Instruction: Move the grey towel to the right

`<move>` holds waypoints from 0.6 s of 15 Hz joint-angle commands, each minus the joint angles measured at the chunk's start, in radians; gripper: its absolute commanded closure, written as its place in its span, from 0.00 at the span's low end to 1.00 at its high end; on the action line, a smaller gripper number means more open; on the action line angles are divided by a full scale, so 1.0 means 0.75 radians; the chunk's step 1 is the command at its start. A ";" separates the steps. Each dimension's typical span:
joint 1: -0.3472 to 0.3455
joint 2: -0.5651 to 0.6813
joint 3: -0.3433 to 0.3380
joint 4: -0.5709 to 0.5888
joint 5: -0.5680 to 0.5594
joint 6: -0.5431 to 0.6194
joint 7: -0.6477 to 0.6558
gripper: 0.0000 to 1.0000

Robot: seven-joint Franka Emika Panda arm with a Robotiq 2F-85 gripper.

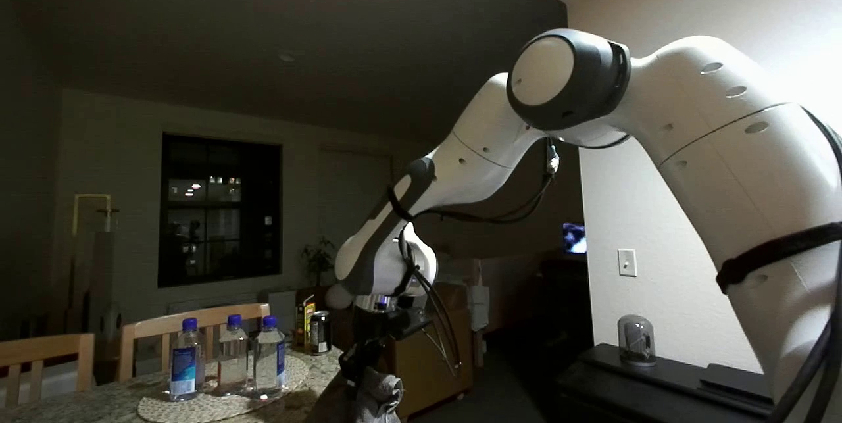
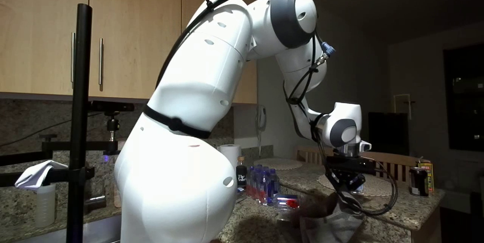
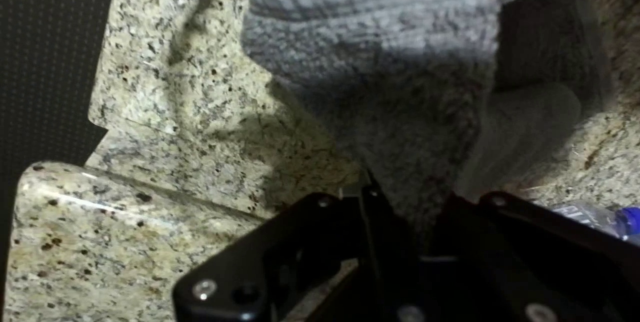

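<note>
Speckled surface (image 3: 135, 76) below, and grey towel (image 3: 380, 41) clamped in the fingers (image 3: 376, 207): judged soft, light, best gripped by a fold.

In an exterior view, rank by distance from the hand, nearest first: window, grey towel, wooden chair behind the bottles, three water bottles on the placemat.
1. Grey towel: gripped in the hand, hanging below.
2. Three blue-capped water bottles: on the woven placemat, left of the hand in the picture.
3. Wooden chair: behind the bottles.
4. Window: far background, left side.
</note>
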 commanded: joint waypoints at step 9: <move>-0.083 0.209 0.025 0.084 -0.055 0.069 0.070 0.41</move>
